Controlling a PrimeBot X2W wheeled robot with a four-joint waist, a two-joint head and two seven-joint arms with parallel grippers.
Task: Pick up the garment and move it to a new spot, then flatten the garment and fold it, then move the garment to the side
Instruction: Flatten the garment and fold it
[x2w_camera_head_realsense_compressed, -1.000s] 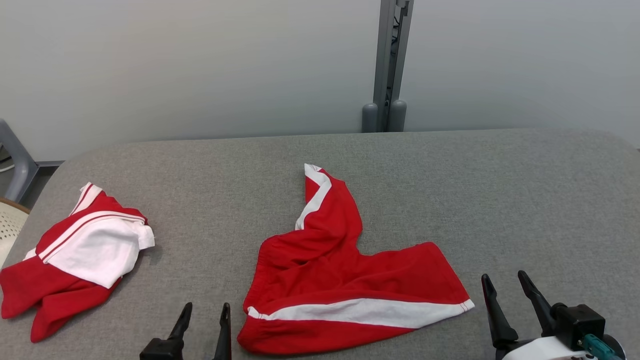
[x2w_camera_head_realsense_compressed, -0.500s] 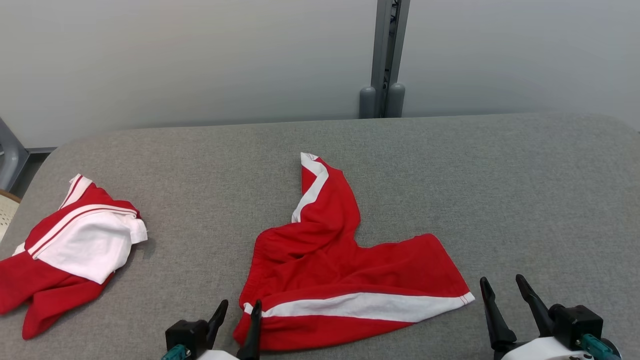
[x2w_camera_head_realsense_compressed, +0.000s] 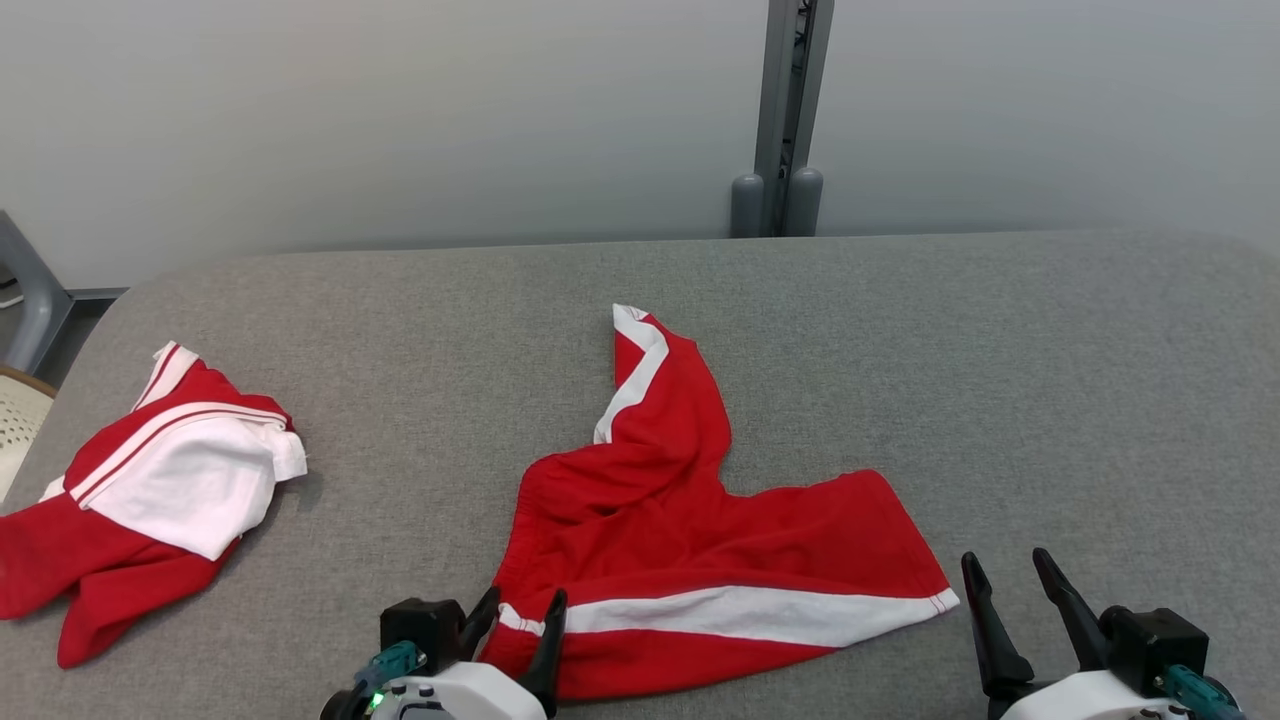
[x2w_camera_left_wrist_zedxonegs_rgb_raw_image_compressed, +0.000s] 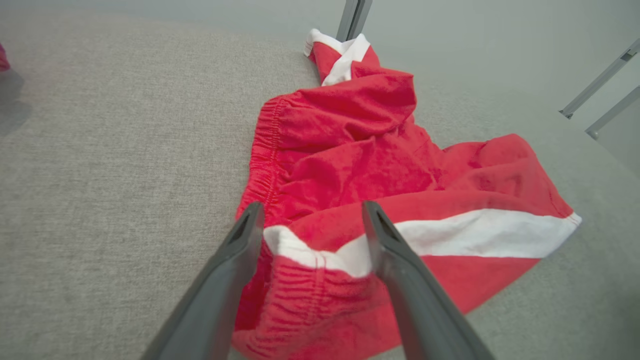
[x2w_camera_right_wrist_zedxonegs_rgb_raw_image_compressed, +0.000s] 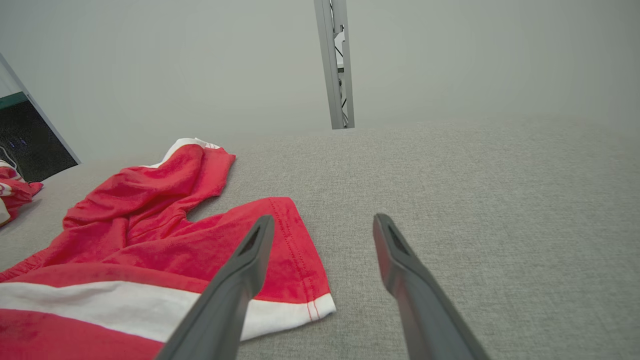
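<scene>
1. On the grey bench (x2w_camera_head_realsense_compressed: 1000, 380) before me, the red garment (x2w_camera_head_realsense_compressed: 690, 540) lies open but wrinkled, close to the near edge and about in the middle of the head view.
2. It is a pair of shorts. One leg points away from me toward the wall, the other leg stretches to my right, and a white stripe (x2w_camera_head_realsense_compressed: 740, 615) runs along this near leg.
3. My left hand (x2w_camera_head_realsense_compressed: 525, 598) is at the near left corner of the garment, where the gathered waistband (x2w_camera_left_wrist_zedxonegs_rgb_raw_image_compressed: 265, 150) meets the white stripe.
4. The two fingers of this hand are spread apart. In the left wrist view the corner of the cloth lies between them, not pinched. I cannot tell if the fingertips touch the cloth.
5. My right hand (x2w_camera_head_realsense_compressed: 1004, 556) is just beside the leg hem (x2w_camera_head_realsense_compressed: 920, 545), on its right side, and its fingers are also spread.
6. In the right wrist view one finger crosses in front of the hem corner, and between the two fingers I see bare bench.
7. A second garment (x2w_camera_head_realsense_compressed: 170, 490), red and white, lies crumpled at the far left of the bench, well apart from both hands.
8. A grey post (x2w_camera_head_realsense_compressed: 785, 100) stands behind the bench against the pale wall.
</scene>
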